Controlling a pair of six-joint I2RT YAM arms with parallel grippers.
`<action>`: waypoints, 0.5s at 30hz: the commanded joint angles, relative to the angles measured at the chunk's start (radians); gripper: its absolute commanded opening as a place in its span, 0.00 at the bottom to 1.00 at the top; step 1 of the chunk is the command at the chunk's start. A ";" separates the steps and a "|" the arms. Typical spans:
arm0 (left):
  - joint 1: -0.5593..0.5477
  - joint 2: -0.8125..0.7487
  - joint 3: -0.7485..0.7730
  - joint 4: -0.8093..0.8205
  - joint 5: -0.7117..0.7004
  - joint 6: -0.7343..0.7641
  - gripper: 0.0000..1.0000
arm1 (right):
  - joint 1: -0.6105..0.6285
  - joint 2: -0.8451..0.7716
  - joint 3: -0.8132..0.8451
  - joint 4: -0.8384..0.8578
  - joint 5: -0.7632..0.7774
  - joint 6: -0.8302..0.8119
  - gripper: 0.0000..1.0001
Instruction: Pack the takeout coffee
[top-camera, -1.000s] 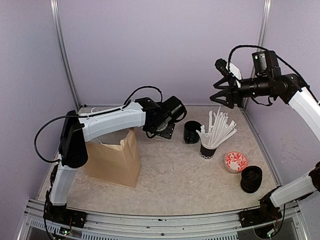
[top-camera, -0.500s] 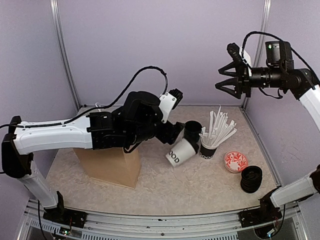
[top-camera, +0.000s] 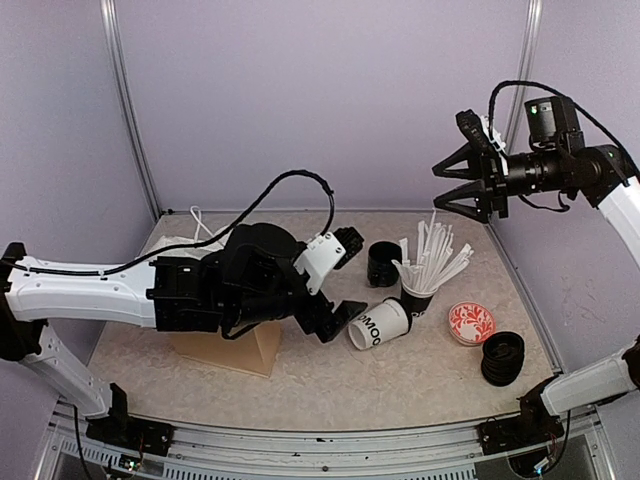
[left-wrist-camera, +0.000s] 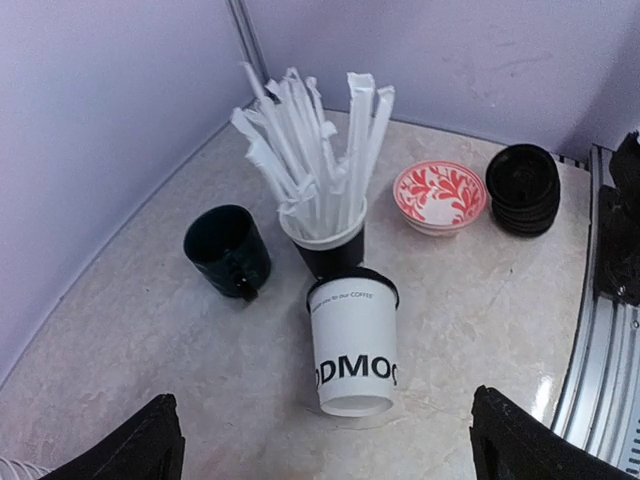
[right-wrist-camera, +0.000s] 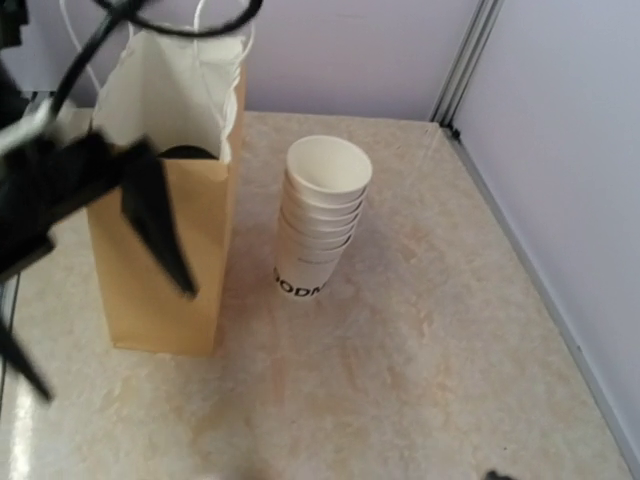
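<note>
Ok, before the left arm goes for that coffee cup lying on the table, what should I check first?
1. Coffee cup upright: not ok, it lies on its side beside the straw cup.
2. Its lid on: ok.
3. Left gripper open and empty: ok, the cup lies just ahead of it.
4. Paper bag mouth open: ok.
5. Right gripper out of the way: ok, raised high, open, holding nothing.

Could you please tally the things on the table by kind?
Lidded white cup: 1
Stack of open white cups: 1
Black cup of sticks: 1
Dark mug: 1
Red-patterned bowl: 1
Black lid stack: 1
Paper bag: 1
Total: 7
</note>
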 joint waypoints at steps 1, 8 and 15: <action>-0.040 0.121 0.064 -0.127 0.001 -0.039 0.99 | -0.008 -0.035 -0.027 -0.006 -0.020 -0.008 0.69; -0.007 0.381 0.299 -0.299 -0.034 -0.117 0.99 | -0.008 -0.043 -0.042 -0.015 -0.016 -0.009 0.69; 0.019 0.537 0.383 -0.320 0.093 -0.142 0.99 | -0.008 -0.082 -0.087 -0.022 0.004 -0.018 0.69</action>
